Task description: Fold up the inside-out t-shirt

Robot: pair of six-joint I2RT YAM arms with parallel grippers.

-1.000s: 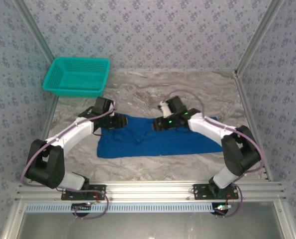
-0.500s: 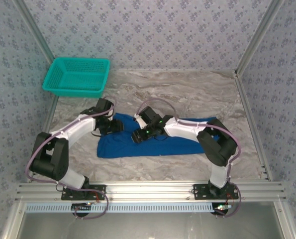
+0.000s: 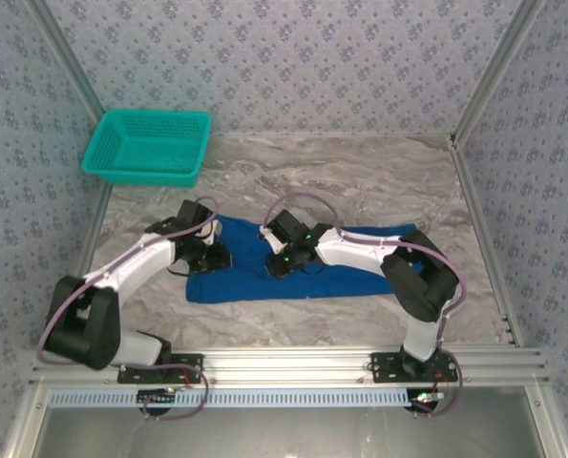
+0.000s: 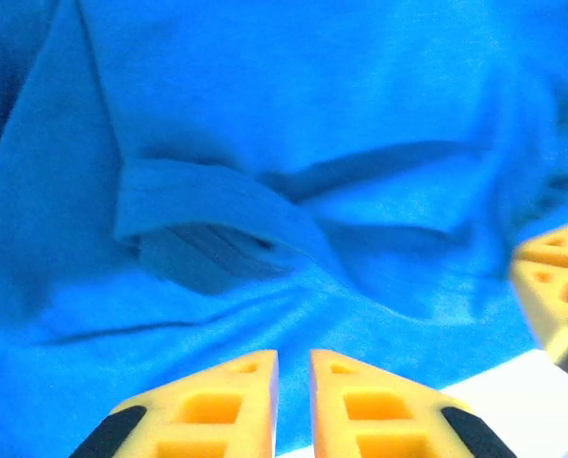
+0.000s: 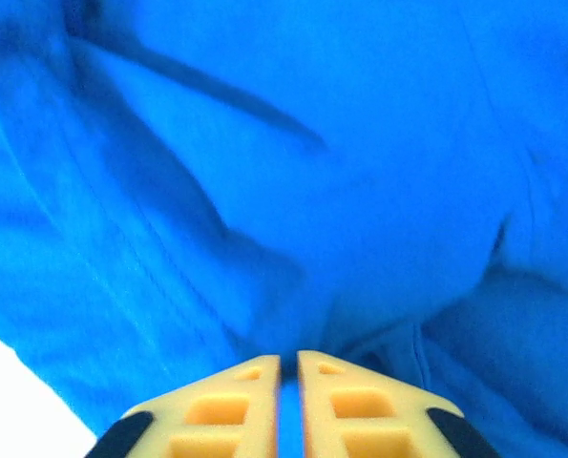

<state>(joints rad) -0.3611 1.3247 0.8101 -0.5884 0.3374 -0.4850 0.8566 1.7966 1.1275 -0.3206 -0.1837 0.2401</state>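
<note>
t-shirt point(image 3: 360, 262) first: it's the royal-blue one, lying in a long crumpled strip across the middle of the table point(image 3: 379, 181), and both my wrists are down on its left half. My right gripper point(image 5: 288, 401) is clenched, with a sliver of blue cloth caught in the slit. My left gripper point(image 4: 294, 401) is closed to a thin slit too, right at the shirt's edge where white tabletop shows, but I can't tell if it has any cloth. Just ahead of it there's a folded-over flap with a hem. Further out, the teal mesh basket point(image 3: 140, 172) sits at the far left corner, well apart from the shirt, its bare mesh floor showing. The tabletop is grey marble-look, with patterned blue-grey wallpaper point(image 3: 293, 57) around it and an aluminium rail point(image 3: 293, 363) at my bases
</note>
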